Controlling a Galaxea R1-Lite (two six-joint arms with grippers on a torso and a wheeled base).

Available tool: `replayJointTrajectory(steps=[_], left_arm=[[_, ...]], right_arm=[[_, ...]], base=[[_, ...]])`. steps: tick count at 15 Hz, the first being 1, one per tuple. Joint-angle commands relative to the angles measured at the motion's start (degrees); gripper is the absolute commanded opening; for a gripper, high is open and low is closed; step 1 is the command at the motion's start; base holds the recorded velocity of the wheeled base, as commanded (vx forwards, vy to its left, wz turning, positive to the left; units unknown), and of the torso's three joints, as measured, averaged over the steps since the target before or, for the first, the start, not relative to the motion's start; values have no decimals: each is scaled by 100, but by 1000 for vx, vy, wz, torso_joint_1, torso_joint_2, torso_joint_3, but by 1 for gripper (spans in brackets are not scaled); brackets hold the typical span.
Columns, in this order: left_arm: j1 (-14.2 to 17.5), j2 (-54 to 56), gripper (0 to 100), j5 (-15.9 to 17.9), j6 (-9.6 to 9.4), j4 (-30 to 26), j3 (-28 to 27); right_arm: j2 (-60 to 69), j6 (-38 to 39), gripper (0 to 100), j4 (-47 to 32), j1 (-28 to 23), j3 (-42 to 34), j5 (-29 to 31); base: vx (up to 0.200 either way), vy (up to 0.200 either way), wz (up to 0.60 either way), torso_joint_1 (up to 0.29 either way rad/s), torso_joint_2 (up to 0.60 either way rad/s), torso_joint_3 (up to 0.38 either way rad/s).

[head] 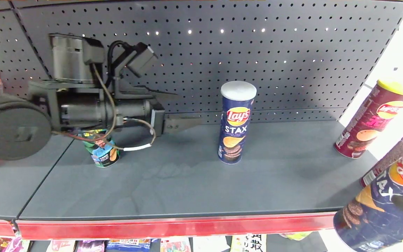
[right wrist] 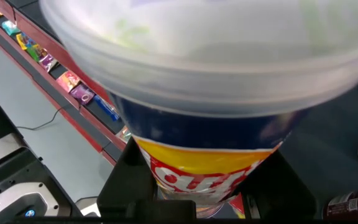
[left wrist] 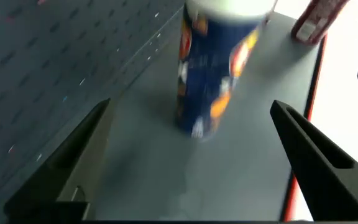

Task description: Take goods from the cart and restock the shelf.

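Blue can upright, held can tilted

a shop aisle, facing a display shelf
the grey shelf has a pegboard behind it and a red rail along its front edge; a chip can stands on it, and snack packets lie in a row below it.

Green can half behind left arm

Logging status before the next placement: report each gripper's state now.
Left gripper: open, holding nothing.
Right gripper: closed on a blue chip can.
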State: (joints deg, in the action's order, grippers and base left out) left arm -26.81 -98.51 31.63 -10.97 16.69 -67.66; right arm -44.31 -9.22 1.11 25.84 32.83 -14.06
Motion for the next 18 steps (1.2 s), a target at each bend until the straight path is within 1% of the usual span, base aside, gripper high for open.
replayJointTrajectory(steps=[1,2,6,9,11,18], left_arm=[[-264,-854,100,-26,95,45,-608],[-352,-1074,100,-114,104,54,-907],[-457,-1144,100,-122,113,63,-969],[-483,-1355,100,-131,113,54,-1320],[-589,-1487,100,-131,113,36,-1531],[-738,-1794,100,-193,113,10,-1891]], right_arm=[[19,-1,0,3,-18,-13,-1],[19,-1,0,3,-18,-13,-1],[19,-1,0,3,-18,-31,-1],[19,-1,0,-5,-18,-40,-1],[19,-1,0,-5,-18,-31,-1],[81,-1,0,-23,-18,-13,43]], base=[[0,0,0,0,0,0],[0,0,0,0,0,0],[0,0,0,0,0,0],[0,0,0,0,0,0],[0,0,0,0,0,0],[0,0,0,0,0,0]])
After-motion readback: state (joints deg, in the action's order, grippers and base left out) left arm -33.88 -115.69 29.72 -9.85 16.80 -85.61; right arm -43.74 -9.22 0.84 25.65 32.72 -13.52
